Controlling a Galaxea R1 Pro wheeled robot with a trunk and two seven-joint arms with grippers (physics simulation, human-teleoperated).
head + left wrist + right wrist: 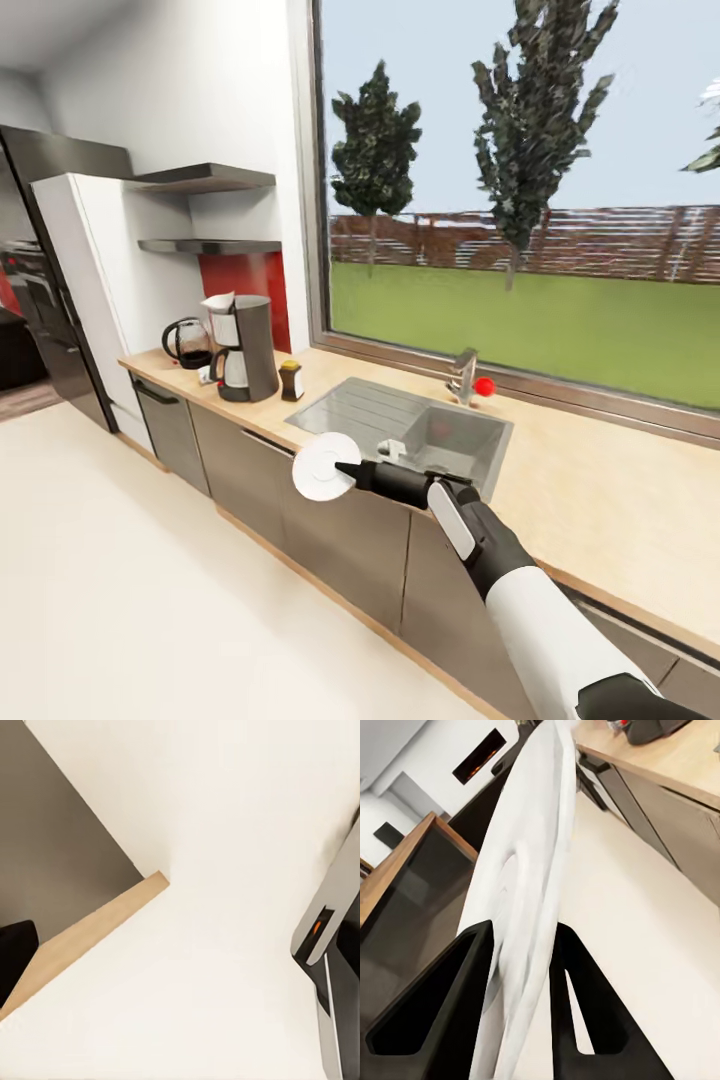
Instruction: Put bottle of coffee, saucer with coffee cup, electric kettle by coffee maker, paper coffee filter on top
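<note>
Now carrying the saucer (325, 467) toward the coffee maker (243, 347).
Right gripper (348, 470) clamps the saucer on edge, short of the countertop (590, 480); coffee maker stands well beyond the fingertips. Thin rim grip could slip, or tilt into the bottle (291, 380). Left gripper is empty.
</note>
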